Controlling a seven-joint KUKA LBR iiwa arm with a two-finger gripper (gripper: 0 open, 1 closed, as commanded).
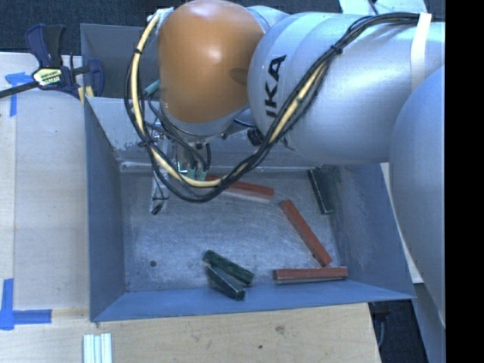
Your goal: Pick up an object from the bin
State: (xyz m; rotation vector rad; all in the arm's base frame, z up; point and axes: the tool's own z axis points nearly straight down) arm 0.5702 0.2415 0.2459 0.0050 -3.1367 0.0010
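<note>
We are seeing gripper [180, 174] hanging over speckled grey metal bin floor [189, 233] near back wall, beside long red-brown flat stick [249, 190] (grip state: we cannot tell).

In the bin [102, 225], a slanted stick [306, 233] lies behind a level stick [310, 274], right of paired blocks [227, 272].

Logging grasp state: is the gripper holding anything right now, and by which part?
Cannot tell. The gripper sits at the back left of the bin, hidden under the orange wrist cover and cables; the reddish stick nearest it lies on the floor.
</note>
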